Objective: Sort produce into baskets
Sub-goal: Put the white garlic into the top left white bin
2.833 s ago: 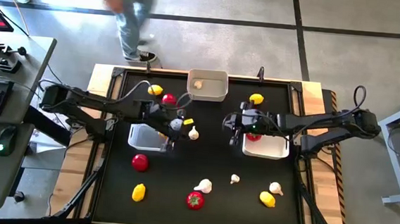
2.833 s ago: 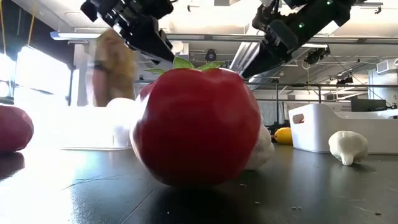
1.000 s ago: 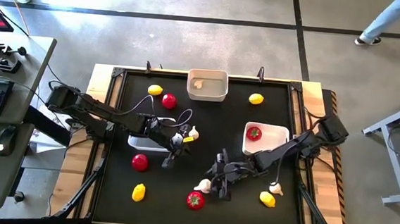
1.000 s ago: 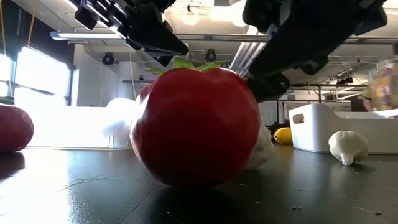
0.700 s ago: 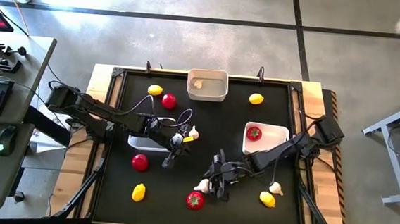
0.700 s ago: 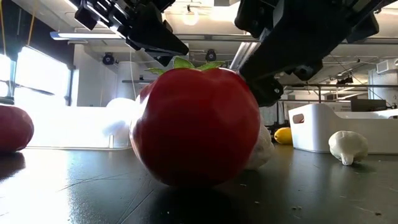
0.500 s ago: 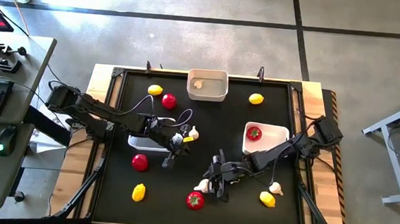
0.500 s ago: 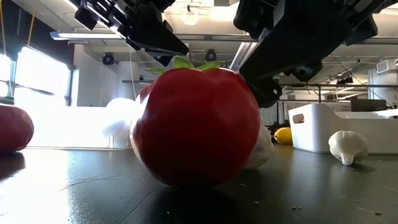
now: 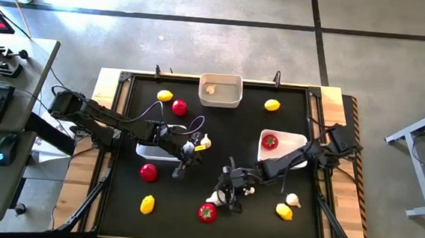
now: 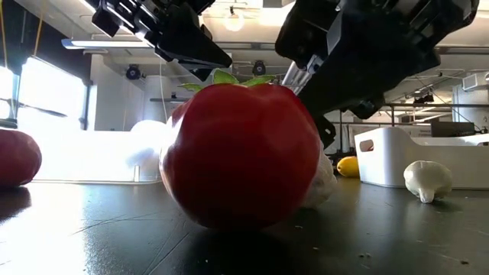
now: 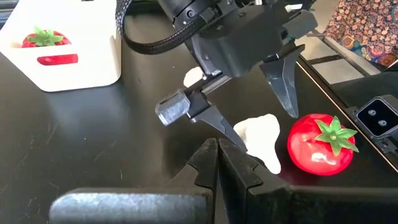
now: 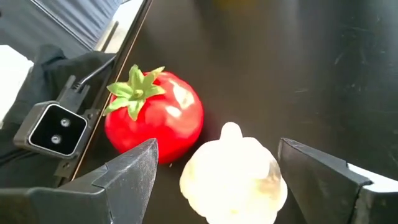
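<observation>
**Right arm lining up on a garlic bulb**

Big picture: black table [image 9: 117, 202], concrete floor around it, a desk with a keyboard off to the left. Three baskets: far one [image 9: 220, 90] has a garlic, right one [image 9: 284, 148] a tomato. Right gripper [image 12: 214, 171] is spread wide around a garlic bulb [image 12: 234, 172] right beside a near-edge tomato [image 12: 155, 118], not gripping yet. Next I'd guess: close, lift, carry to the far basket without nudging the tomato. Left gripper [image 9: 181, 164] hangs clenched and empty mid-table.
</observation>
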Action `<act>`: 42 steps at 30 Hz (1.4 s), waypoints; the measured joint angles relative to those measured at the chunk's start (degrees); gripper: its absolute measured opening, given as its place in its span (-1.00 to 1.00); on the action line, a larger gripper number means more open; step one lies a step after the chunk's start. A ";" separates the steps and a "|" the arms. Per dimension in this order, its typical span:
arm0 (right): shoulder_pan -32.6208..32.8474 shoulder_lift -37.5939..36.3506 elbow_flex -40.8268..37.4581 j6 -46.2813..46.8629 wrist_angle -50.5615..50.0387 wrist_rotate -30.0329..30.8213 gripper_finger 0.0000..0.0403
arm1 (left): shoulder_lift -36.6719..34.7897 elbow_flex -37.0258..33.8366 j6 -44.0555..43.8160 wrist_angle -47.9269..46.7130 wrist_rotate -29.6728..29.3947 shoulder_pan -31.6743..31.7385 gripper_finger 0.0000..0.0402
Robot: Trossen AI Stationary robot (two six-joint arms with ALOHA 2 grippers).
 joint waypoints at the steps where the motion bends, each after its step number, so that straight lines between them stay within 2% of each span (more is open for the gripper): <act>1: -0.27 0.02 0.00 -0.02 -0.05 -0.57 0.61 | -0.01 0.00 0.00 0.00 0.00 0.00 -1.00; 18: -2.44 0.33 -2.82 0.52 1.57 -3.99 0.58 | 0.01 0.02 -0.05 -0.01 -0.11 1.48 -1.00; 27: -4.71 0.33 -2.82 -1.38 1.25 -5.65 0.36 | 0.01 0.02 0.22 0.00 -0.11 3.49 -1.00; 32: -6.97 -0.97 -2.82 -4.37 -1.53 -5.82 0.34 | 0.01 0.02 1.46 -0.01 -0.11 4.53 -1.00; 42: -12.03 -7.06 -2.82 -10.95 -12.70 2.89 0.30 | 0.02 0.02 4.07 -0.05 -0.08 5.68 -1.00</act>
